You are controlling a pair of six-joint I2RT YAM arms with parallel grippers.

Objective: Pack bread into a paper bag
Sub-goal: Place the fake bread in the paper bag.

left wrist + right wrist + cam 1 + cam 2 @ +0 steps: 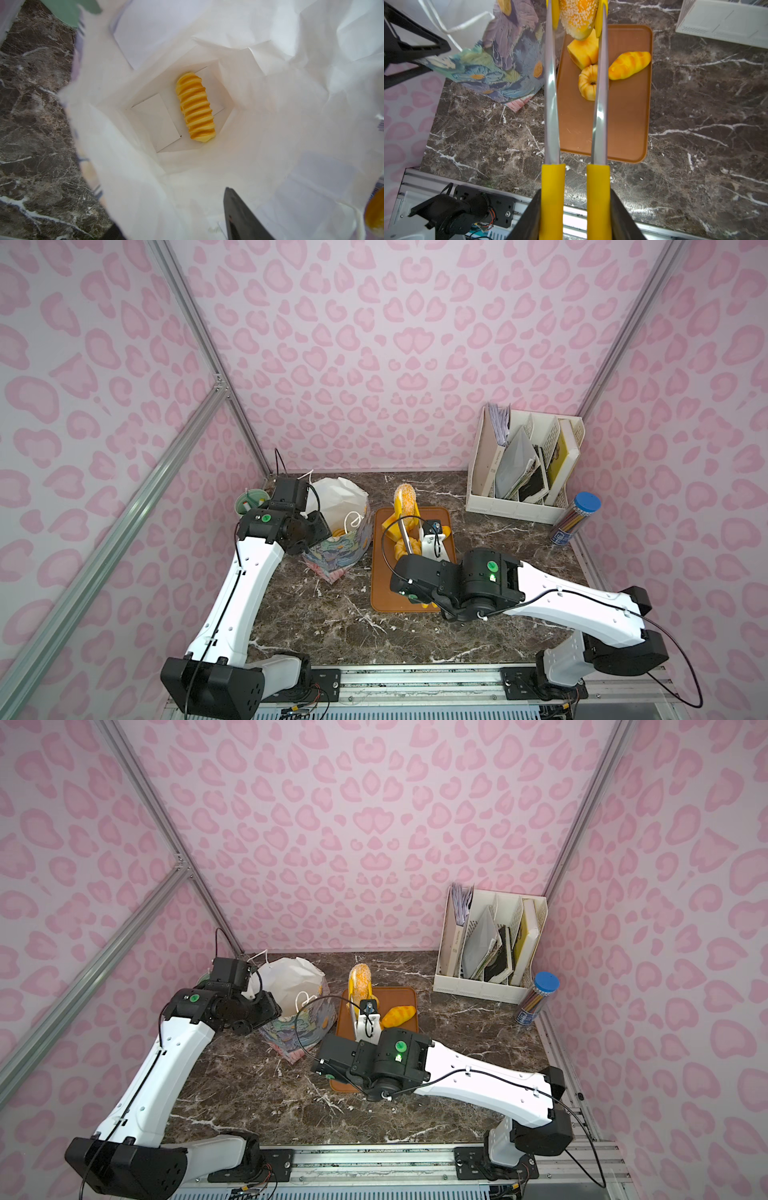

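Right gripper (575, 216) clamps tongs (551, 104); sprinkle bun (577, 18) pinched at tips ahead. Left gripper (322, 529) at bag (345, 547), state unclear.

Pink heart-spotted walls (374, 344) enclose a dark marble tabletop (332, 626).

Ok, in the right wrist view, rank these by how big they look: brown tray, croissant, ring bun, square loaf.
1. brown tray
2. croissant
3. ring bun and square loaf: they look alike and both are partly hidden behind the tongs, so unranked.
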